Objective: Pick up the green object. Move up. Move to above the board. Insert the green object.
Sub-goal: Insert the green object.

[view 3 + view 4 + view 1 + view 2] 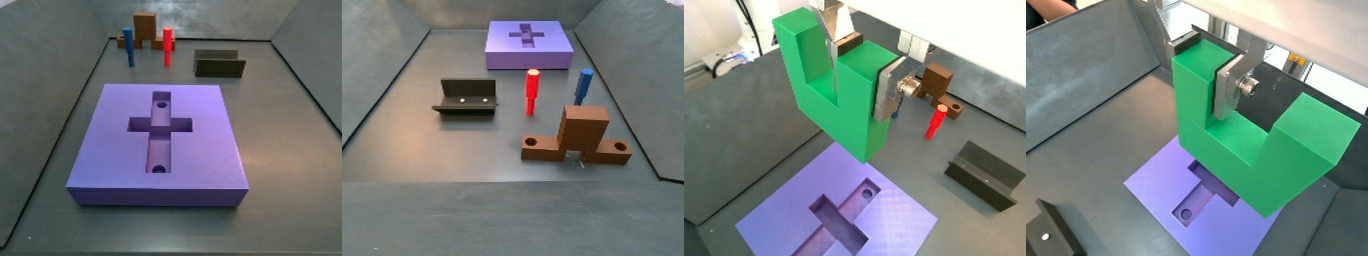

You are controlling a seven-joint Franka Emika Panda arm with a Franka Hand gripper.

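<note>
Both wrist views show the gripper above the board, jaws clamped on one prong of the green object, held clear of the cross-shaped recess.

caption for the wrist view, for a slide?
Gripper holds the green object between its fingers above the board.

hand | out of both side views | board cut by wrist-view edge

- My claw: bare silver metal plates, kinda shiny
- green object: smooth matt plastic look
- board: matt purple, faintly grainy
- counter: dull dark grey
</note>
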